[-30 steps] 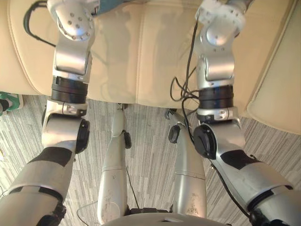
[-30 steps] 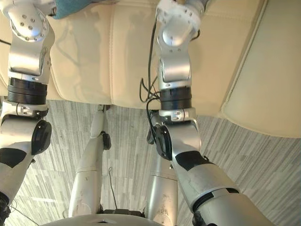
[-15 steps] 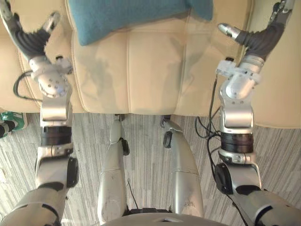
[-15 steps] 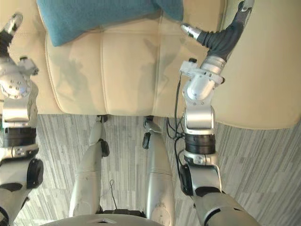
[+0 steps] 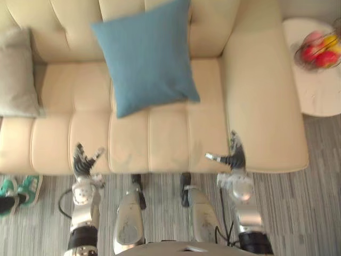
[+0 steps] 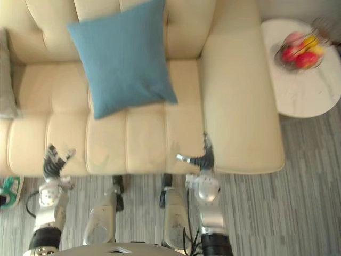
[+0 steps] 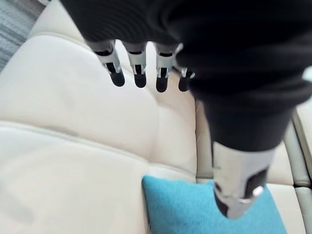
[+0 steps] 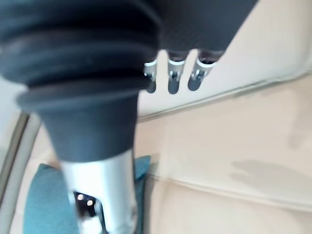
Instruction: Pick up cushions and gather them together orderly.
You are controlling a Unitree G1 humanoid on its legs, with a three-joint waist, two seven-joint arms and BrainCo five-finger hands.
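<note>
A blue cushion (image 5: 146,56) leans tilted against the backrest in the middle of the cream sofa (image 5: 256,106). A grey cushion (image 5: 18,74) stands at the sofa's left end. My left hand (image 5: 82,164) hovers over the front edge of the seat, left of the blue cushion, open and holding nothing. At the seat's right front edge, by the armrest, my right hand (image 5: 236,158) is also open and holds nothing. In the left wrist view straight fingers (image 7: 139,73) point over the seat, with the blue cushion (image 7: 204,209) beyond. The right wrist view shows that cushion (image 8: 41,204) past its fingers (image 8: 173,78).
A round white side table (image 5: 319,90) stands to the right of the sofa with a wire bowl of fruit (image 5: 318,49) on it. Green shoes (image 5: 13,193) lie on the striped grey floor at the left. The seat between the cushions is bare.
The camera has drawn back, so more of the sofa and both cushions now show. Both arms have come back from over the seat to its front edge, hands still open.
</note>
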